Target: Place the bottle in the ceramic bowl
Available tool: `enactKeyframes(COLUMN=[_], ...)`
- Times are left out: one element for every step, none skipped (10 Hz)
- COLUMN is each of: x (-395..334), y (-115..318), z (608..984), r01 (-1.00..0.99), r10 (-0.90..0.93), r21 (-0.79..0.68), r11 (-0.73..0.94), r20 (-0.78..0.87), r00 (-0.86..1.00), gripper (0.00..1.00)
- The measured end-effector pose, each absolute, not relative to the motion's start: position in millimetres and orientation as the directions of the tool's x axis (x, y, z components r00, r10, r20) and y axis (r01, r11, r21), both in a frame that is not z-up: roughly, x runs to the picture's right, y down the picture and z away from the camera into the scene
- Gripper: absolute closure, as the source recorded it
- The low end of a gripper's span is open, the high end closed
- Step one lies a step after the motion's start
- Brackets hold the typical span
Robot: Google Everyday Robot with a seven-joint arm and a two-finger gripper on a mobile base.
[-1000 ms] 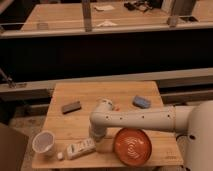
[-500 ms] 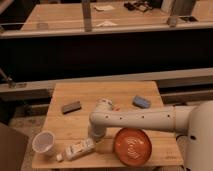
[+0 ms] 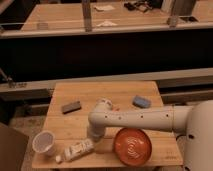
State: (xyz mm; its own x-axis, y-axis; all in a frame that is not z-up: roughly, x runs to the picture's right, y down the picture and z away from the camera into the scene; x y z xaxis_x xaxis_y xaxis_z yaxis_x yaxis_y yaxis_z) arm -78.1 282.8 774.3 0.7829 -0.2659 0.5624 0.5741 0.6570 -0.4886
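White bottle (image 3: 78,149) lies on the table (image 3: 115,92) near the bowl (image 3: 132,146), with the gripper (image 3: 94,138) down at its end, jaws shut, maybe pinching it, so the grab is on but next the jaws open again.

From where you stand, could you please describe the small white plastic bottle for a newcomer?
On the wooden table's near edge, between the translucent white cup and the orange-red ceramic bowl, the white plastic bottle lies flat, the robot's shut hand at its end. Only it is elongated, capped and labelled.
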Motion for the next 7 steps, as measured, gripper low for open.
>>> enactKeyframes(x=[-79.5, -80.9, -81.7, -82.9, -84.5, -85.9, -87.1], y=[283.1, 282.5, 282.0, 283.0, 283.5, 282.7, 280.8], z=[774.2, 773.3, 772.5, 774.0, 774.9, 774.0, 772.3], r01=[0.577, 0.581, 0.585, 0.591, 0.597, 0.601, 0.603], r10=[-0.267, -0.27, -0.272, -0.272, -0.274, -0.276, -0.277], r21=[-0.487, -0.484, -0.481, -0.48, -0.478, -0.475, -0.472], r11=[0.655, 0.655, 0.653, 0.648, 0.644, 0.643, 0.644], r20=[0.565, 0.568, 0.572, 0.579, 0.585, 0.589, 0.59], r00=[0.78, 0.777, 0.774, 0.768, 0.763, 0.76, 0.758], gripper=[0.95, 0.95, 0.95, 0.9, 0.85, 0.87, 0.94])
